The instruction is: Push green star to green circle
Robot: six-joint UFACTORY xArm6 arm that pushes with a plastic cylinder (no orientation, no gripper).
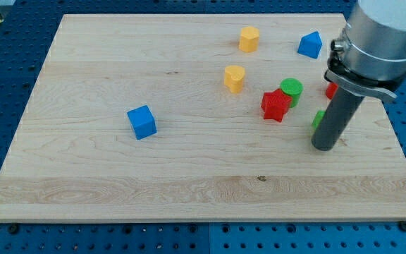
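Note:
The green circle (292, 89) stands right of the board's middle, touching the red star (275, 105) at its lower left. The green star (318, 118) shows only as a small green sliver; the rod hides most of it. My tip (325, 147) rests on the board just below and right of that green sliver, to the lower right of the green circle.
A blue cube (142, 121) sits at the view's left of middle. A yellow heart (235, 77) and a yellow hexagon (249, 39) lie near the top middle. A blue block (310, 44) is at the top right. A red block (331, 89) peeks out behind the arm.

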